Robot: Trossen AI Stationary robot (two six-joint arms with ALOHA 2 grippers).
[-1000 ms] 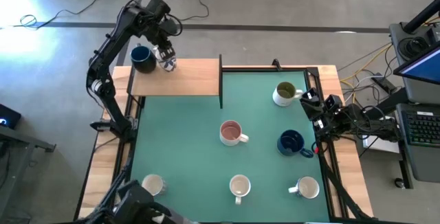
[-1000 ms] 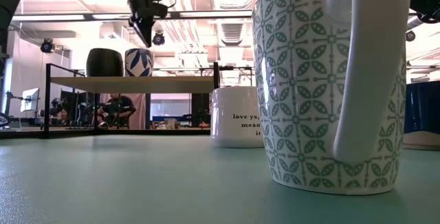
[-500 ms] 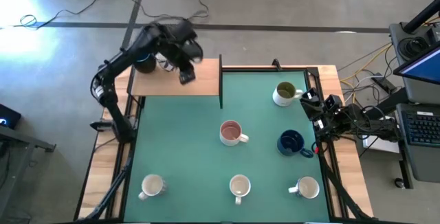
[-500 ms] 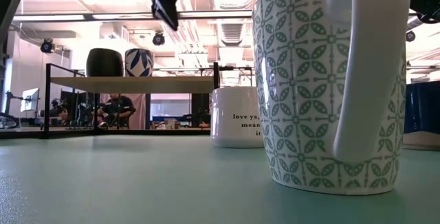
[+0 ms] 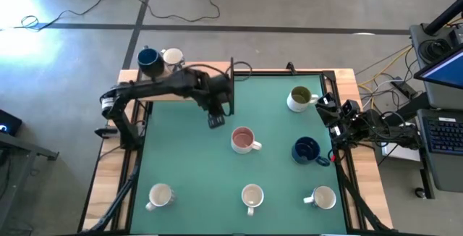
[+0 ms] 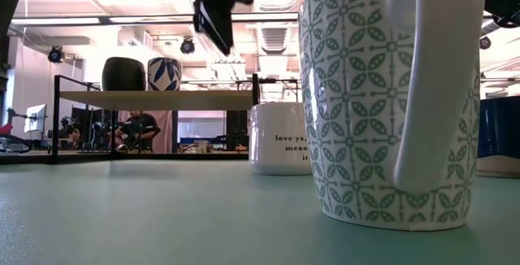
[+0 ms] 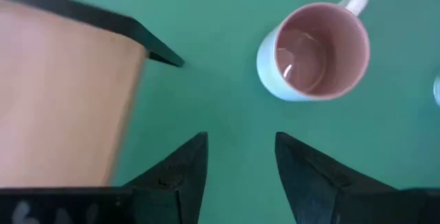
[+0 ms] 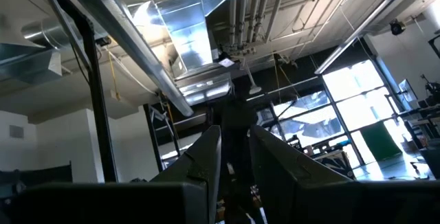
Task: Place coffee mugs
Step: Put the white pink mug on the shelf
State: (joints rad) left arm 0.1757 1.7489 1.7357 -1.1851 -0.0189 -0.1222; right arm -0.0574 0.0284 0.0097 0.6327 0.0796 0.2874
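Two mugs stand side by side on the raised wooden shelf (image 5: 184, 90) at the back left corner: a dark blue mug (image 5: 149, 61) and, just beside it, a white mug with a blue leaf pattern (image 5: 172, 58); the low view shows them upright on the shelf top. The left hand (image 5: 215, 120) hangs in the air over the green tabletop (image 5: 188, 171), just in front of the shelf's front right corner, and its fingers (image 7: 180, 172) stand apart with nothing between them, only bare green surface showing in the gap. Near it, toward the middle of the tabletop, stands the pink-lined mug (image 5: 244, 140), upright, with its handle pointing right; the left wrist view looks straight down into it. Farther right and toward the back is the olive-green-lined mug (image 5: 299, 98), and in front of that a second dark blue mug (image 5: 307, 150). Three pale mugs stand in a row along the front edge: one at the left (image 5: 159, 195), one in the middle (image 5: 252, 196), and one at the right (image 5: 322, 197). The right hand (image 5: 327, 110) waits at the tabletop's right edge, near the olive-green-lined mug; its wrist camera looks up at the ceiling, and its fingers (image 8: 206, 157) show a narrow gap holding nothing.
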